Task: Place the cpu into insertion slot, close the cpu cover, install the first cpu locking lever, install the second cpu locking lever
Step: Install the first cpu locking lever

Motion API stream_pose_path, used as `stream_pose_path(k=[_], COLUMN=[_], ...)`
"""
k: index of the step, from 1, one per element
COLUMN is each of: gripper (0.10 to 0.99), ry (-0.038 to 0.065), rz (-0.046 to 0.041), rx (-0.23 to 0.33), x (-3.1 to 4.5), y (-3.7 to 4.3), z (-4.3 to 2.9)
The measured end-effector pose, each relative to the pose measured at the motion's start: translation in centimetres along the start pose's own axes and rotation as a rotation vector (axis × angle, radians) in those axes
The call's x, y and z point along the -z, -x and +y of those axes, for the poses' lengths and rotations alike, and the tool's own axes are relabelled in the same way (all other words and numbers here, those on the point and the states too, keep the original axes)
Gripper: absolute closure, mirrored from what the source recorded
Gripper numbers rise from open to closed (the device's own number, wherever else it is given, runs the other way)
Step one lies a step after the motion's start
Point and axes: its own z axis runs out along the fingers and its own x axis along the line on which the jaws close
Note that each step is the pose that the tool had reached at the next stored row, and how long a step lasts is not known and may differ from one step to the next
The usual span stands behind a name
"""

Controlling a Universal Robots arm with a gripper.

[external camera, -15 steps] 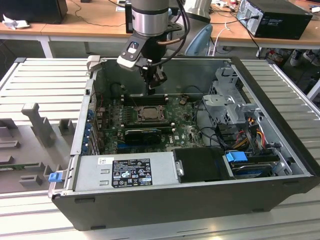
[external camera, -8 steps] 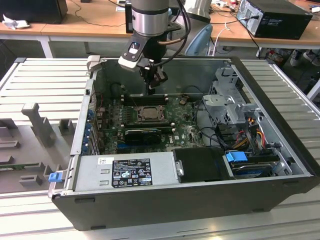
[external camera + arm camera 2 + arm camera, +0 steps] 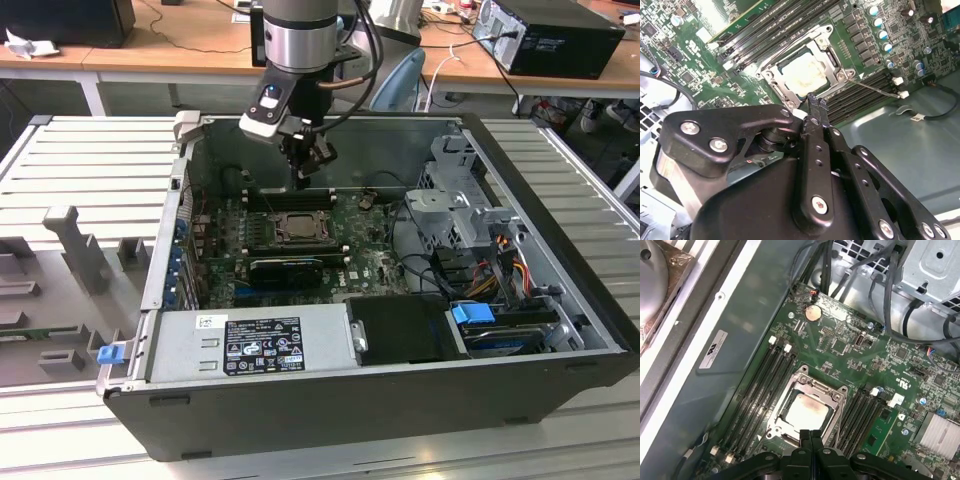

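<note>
1. insertion slot (image 3: 771,429): the square socket on the green circuit board (image 3: 850,340) inside the open computer case (image 3: 400,400). it serves as the landmark for all items below.
2. cpu (image 3: 805,410): lies flat in the insertion slot, its pale metal top showing through the window.
3. cpu cover (image 3: 837,402): the silvery frame lies down over the insertion slot and around the cpu, so placing and closing look done.
4. gripper (image 3: 811,432): fingers pressed together with nothing between them, the tip at the edge of the insertion slot in both wrist views. whether it touches cannot be told.
5. thin metal rod (image 3: 875,86): runs out from a corner of the insertion slot across the memory slots (image 3: 762,385) beside it. it is judged to be a locking lever not yet latched.
6. step in hand, as judged: the first locking lever. this calls for the closed tip to bear on the rod, press it down toward the insertion slot and hook it under its catch without scraping the board.
</note>
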Motion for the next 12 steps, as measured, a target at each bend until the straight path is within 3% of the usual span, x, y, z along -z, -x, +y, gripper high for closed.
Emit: stream_pose_path(k=[12], gripper=[0.980], ry=[0.000], rz=[0.0031], rx=[0.070], x=[0.00], y=[0.00], z=[0.00])
